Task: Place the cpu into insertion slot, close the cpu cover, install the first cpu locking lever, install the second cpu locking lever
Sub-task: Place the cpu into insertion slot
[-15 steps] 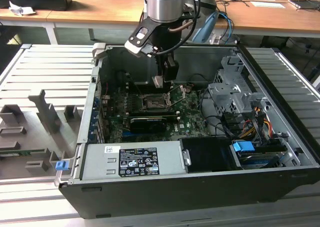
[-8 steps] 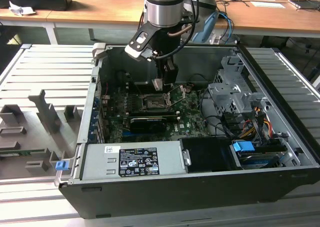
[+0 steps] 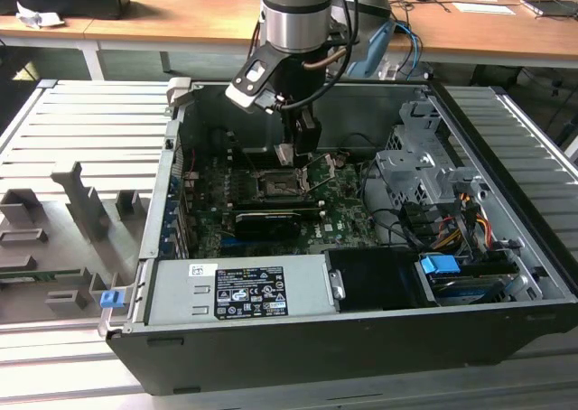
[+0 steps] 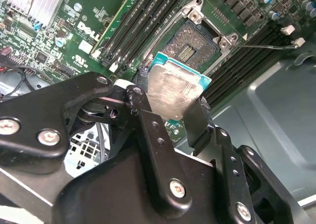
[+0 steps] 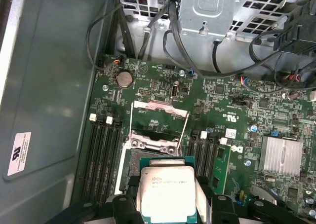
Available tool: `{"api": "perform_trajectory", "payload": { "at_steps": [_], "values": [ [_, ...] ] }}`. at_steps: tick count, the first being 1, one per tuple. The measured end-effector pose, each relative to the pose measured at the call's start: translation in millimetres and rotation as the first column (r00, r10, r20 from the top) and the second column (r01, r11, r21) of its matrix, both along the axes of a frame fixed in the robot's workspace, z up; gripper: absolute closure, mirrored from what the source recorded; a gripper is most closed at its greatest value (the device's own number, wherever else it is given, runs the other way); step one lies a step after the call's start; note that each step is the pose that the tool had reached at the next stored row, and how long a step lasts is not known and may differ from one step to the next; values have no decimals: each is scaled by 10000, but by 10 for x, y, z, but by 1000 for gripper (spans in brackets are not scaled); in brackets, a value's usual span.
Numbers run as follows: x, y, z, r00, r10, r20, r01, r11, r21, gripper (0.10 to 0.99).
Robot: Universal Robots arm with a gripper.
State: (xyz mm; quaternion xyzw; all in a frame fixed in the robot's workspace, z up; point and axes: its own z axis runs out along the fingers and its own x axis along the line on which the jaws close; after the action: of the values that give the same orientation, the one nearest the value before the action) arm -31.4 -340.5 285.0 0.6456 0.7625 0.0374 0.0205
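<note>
Near the open socket on the green board, the tool grips the chip by two opposite edges, held clear of the socket; the cover stands raised.

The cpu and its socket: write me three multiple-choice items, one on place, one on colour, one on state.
1. Where is the small flat square silver-topped cpu? A in the slot; B in the black gripper; C lying on a desk.
2. What colour is the large flat motherboard? A green; B red; C white.
3. The square dark silver-rimmed insertion slot is: A covered; B filled; C open and empty.
Answers: 1 B, the gripper clamps its edges above the board; 2 A, green shows in both wrist views; 3 C, its bare contacts show in the second wrist view.
</note>
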Motion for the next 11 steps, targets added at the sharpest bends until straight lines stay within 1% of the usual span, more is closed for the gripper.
{"api": "perform_trajectory", "payload": {
  "at_steps": [11],
  "values": [
    [0,0,-62,10000,0,-1,0,10000,-1,561]
  ]
}}
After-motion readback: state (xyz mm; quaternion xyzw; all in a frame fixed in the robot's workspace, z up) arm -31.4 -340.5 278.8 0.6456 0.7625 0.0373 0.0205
